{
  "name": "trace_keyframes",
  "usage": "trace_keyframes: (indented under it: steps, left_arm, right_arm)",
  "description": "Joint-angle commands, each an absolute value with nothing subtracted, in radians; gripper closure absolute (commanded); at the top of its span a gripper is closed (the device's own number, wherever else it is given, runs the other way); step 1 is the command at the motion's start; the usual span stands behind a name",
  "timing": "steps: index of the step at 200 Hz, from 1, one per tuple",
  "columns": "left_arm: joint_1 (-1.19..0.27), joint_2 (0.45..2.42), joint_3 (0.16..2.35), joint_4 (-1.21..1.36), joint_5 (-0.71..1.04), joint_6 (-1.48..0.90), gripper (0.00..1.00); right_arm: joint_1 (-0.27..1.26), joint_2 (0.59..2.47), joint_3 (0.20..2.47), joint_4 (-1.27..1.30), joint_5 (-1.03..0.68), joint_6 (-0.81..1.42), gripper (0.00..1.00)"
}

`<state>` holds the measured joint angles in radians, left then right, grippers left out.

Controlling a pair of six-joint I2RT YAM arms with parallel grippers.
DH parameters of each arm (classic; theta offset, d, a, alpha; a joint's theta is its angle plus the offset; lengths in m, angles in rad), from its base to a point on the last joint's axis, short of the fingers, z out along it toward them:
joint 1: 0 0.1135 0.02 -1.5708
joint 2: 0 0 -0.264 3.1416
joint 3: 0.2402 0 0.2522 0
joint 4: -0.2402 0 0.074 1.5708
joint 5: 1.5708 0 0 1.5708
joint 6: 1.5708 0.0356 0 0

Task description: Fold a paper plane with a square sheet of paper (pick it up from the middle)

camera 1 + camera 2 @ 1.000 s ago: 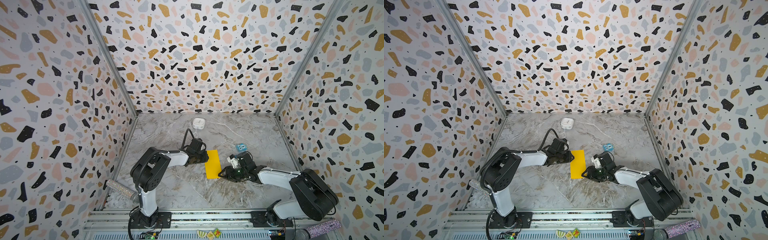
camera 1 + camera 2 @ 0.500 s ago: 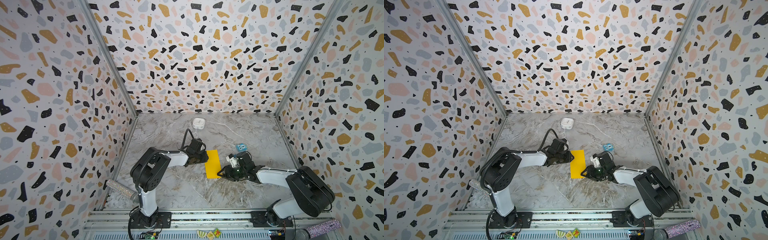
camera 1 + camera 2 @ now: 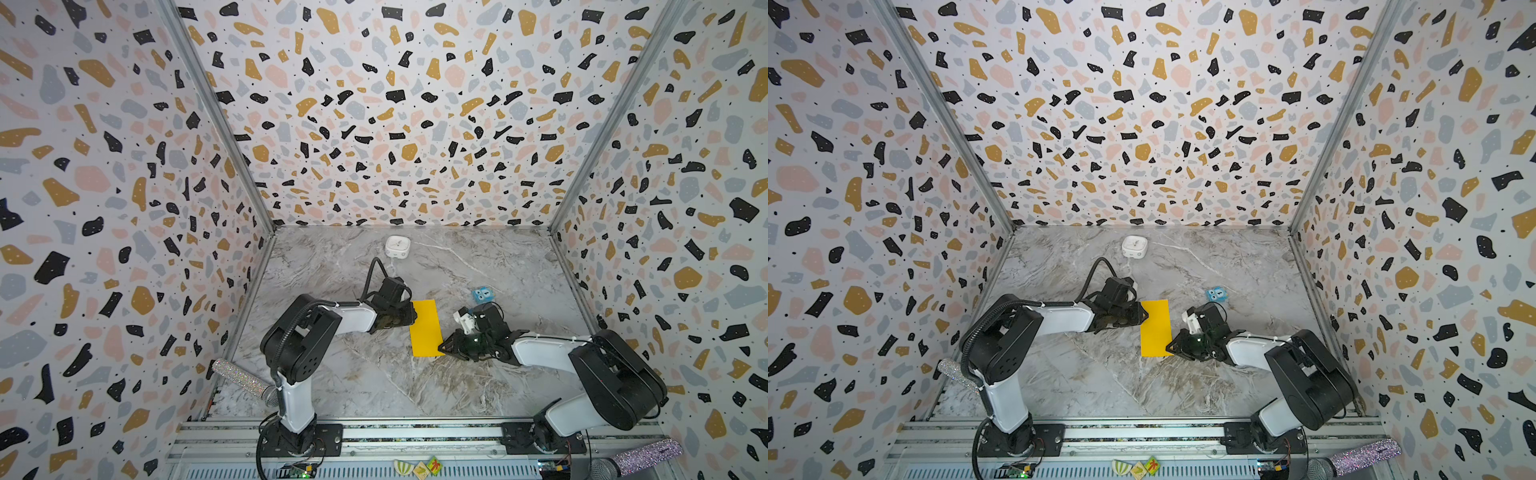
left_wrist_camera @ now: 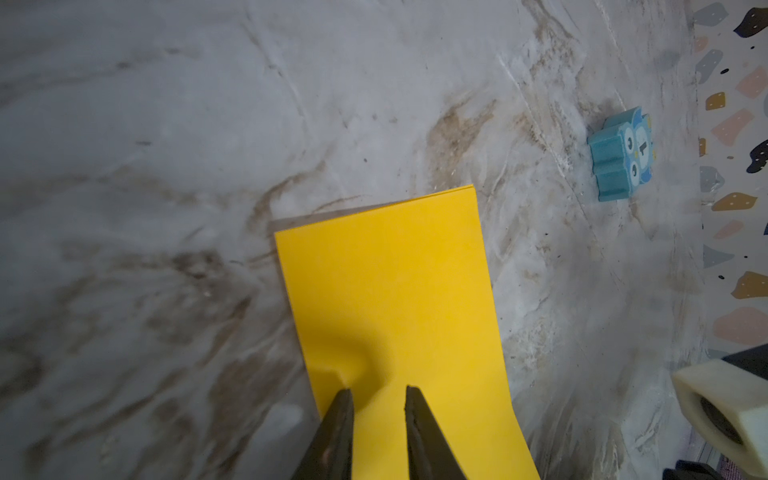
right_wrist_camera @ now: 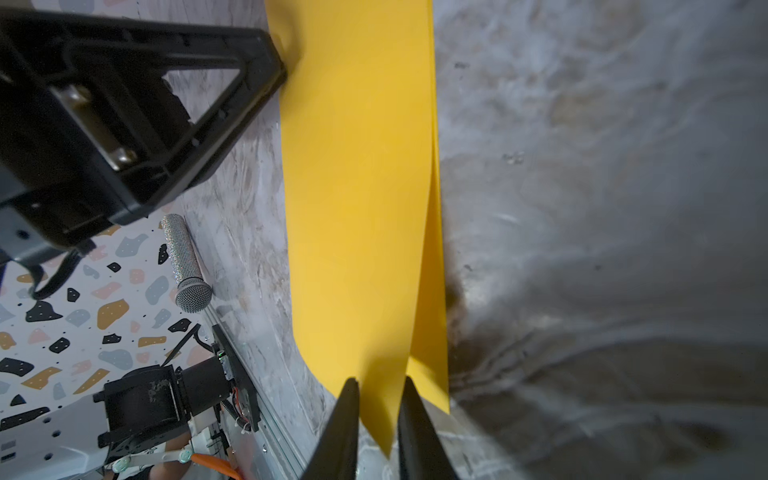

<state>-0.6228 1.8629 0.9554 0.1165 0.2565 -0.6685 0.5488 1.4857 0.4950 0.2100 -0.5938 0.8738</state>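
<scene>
folded yellow paper [image 3: 425,328] flat on table; l gripper [image 4: 379,399] & r gripper [image 5: 378,386] both pinching its edges

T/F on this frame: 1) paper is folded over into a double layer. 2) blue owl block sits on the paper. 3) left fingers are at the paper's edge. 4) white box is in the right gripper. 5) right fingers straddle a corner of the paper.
1) True. The paper shows two layers along one edge.
2) False. The blue owl block stands on the table, apart from the paper.
3) True. The left gripper has its fingers at the paper's edge.
4) False. The white box sits alone near the back wall.
5) True. The right gripper has its fingers either side of the paper's corner.
</scene>
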Motion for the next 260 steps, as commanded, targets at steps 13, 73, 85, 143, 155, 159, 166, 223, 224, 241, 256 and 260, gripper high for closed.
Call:
trace_keyframes:
  steps: [13,73,85,143,155,159,166,223,224,241,256,260]
  left_arm:
    - [-0.620,1.855,0.934,0.105,0.275,-0.655,0.75]
    - [-0.620,1.847,0.935,0.108,0.295,-0.643,0.75]
    - [-0.620,1.848,0.932,0.108,0.293,-0.642,0.75]
    - [-0.620,1.849,0.933,0.100,0.293,-0.634,0.75]
    - [-0.620,1.851,0.936,0.097,0.290,-0.632,0.76]
    - [-0.620,1.852,0.936,0.096,0.290,-0.631,0.77]
    - [-0.620,1.854,0.937,0.093,0.287,-0.629,0.77]
    - [-0.620,1.862,0.934,0.084,0.278,-0.618,0.80]
    - [-0.620,1.862,0.934,0.084,0.278,-0.618,0.80]
    - [-0.620,1.862,0.932,0.081,0.274,-0.617,0.80]
    - [-0.620,1.862,0.933,0.080,0.274,-0.615,0.81]
    - [-0.619,1.861,0.933,0.080,0.274,-0.615,0.81]
  right_arm:
    - [0.542,1.465,0.539,0.163,-0.574,0.854,0.87]
    - [0.549,1.481,0.591,0.171,-0.577,0.784,0.98]
    - [0.552,1.485,0.608,0.173,-0.581,0.770,0.98]
    - [0.569,1.563,0.687,0.184,-0.619,0.709,0.99]
    - [0.574,1.580,0.702,0.194,-0.626,0.703,0.99]
    - [0.576,1.585,0.706,0.197,-0.627,0.702,0.99]
    - [0.578,1.595,0.715,0.202,-0.627,0.700,0.99]
    - [0.585,1.678,0.752,0.283,-0.653,0.727,0.99]
    - [0.585,1.680,0.753,0.285,-0.653,0.727,0.99]
    - [0.589,1.700,0.763,0.298,-0.658,0.738,0.99]
    - [0.589,1.714,0.773,0.299,-0.649,0.739,0.98]
    - [0.589,1.717,0.774,0.301,-0.647,0.740,0.99]
